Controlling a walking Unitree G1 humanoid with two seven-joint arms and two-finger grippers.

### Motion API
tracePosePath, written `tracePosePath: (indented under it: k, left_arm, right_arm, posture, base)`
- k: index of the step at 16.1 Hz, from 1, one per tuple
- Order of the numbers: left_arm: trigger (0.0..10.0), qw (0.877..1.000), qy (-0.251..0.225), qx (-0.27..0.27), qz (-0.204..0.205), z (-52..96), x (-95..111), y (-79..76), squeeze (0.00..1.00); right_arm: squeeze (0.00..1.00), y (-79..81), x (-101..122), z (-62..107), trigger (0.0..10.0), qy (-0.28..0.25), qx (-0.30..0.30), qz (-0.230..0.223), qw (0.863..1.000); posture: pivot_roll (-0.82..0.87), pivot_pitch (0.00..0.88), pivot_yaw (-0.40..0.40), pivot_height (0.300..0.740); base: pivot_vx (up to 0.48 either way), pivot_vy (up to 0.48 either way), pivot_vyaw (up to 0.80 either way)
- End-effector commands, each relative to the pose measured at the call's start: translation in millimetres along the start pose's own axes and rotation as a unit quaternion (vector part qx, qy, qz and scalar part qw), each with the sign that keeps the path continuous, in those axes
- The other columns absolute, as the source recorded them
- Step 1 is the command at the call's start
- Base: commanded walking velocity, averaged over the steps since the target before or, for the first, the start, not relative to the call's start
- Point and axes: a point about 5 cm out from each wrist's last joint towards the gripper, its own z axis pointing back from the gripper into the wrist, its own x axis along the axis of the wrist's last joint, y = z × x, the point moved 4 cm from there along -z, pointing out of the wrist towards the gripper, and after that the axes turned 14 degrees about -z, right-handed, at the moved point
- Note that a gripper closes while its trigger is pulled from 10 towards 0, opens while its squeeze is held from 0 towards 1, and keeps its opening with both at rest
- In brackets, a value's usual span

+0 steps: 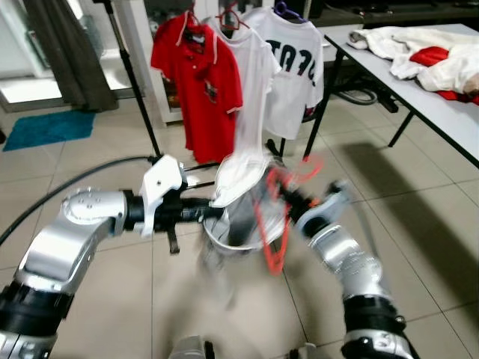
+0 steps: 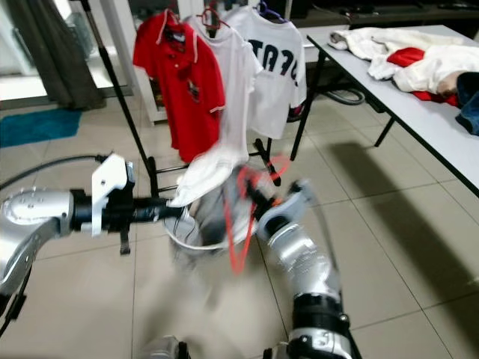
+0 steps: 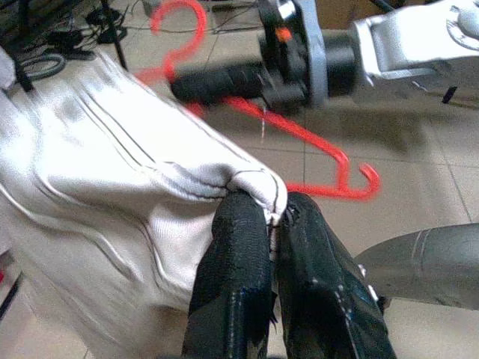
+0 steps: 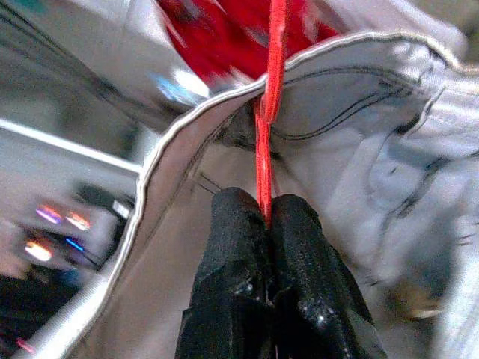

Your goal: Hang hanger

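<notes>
Two silver arms are seen closest in, stretched over the tiled floor (image 1: 419, 224). Behind them, a clothes rack (image 1: 131, 75) is hung with a red polo (image 1: 198, 86) and two white shirts, and a counter (image 1: 419, 97) at the right is piled with laundry. Between the arms, a white garment (image 1: 239, 179) is pinched at a fold by the left end effector (image 3: 271, 213), its fingers clamped tight on the cloth. A red hanger (image 3: 299, 138) is gripped by the right end effector (image 4: 266, 213), closed on the thin bar just at the garment's opening. The garment and the hanger are blurred.
</notes>
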Motion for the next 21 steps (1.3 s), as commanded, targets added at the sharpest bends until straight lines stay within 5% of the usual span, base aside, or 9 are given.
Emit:
tracePosePath:
  k: [1, 6, 12, 13, 15, 16, 21]
  left_arm:
    - [0.0, 0.998, -0.036, -0.034, -0.028, -5.5, 19.6, -8.7, 0.00]
    - [0.0, 0.993, -0.079, -0.080, -0.022, -12.1, 37.0, -25.0, 0.00]
    - [0.0, 0.981, -0.170, -0.091, 0.019, -9.1, 72.5, -28.9, 0.00]
    - [0.0, 0.978, -0.187, -0.084, 0.024, -6.7, 79.1, -25.7, 0.00]
    - [0.0, 0.974, -0.216, -0.055, 0.029, 6.9, 91.2, -10.8, 0.00]
    - [0.0, 0.974, -0.219, -0.051, 0.030, 9.1, 92.6, -8.8, 0.00]
    - [0.0, 0.956, -0.287, 0.050, 0.033, 58.7, 117.2, 35.0, 0.00]
  right_arm:
    - [0.00, 36.2, 13.5, -6.6, 10.0, -0.055, 0.083, -0.054, 0.994]
    - [0.00, 56.4, 28.2, -20.0, 10.0, -0.137, 0.125, -0.143, 0.972]
    - [0.00, 47.6, 32.0, -30.2, 10.0, -0.185, 0.084, -0.115, 0.972]
    - [0.00, 47.9, 30.2, -30.7, 10.0, -0.184, 0.082, -0.090, 0.975]
    - [0.00, 46.4, 21.3, -30.9, 10.0, -0.171, 0.073, 0.027, 0.982]
    - [0.00, 45.6, 20.0, -30.6, 10.0, -0.168, 0.072, 0.043, 0.982]
    - [0.00, 1.5, 14.9, -10.8, 10.0, -0.122, 0.020, 0.256, 0.959]
  posture:
    - [0.05, 0.000, 0.027, 0.705]
    - [0.08, 0.000, 0.019, 0.705]
    - [0.10, 0.000, 0.008, 0.705]
    - [0.10, 0.000, 0.008, 0.705]
    - [0.10, 0.000, 0.002, 0.705]
    - [0.10, 0.000, 0.002, 0.705]
    - [0.10, 0.000, -0.004, 0.705]
  base:
    - [0.000, 0.000, 0.00]
    - [0.000, 0.000, 0.00]
    - [0.000, 0.000, 0.00]
    - [0.000, 0.000, 0.00]
    - [0.000, 0.000, 0.00]
    - [0.000, 0.000, 0.00]
    - [0.000, 0.000, 0.00]
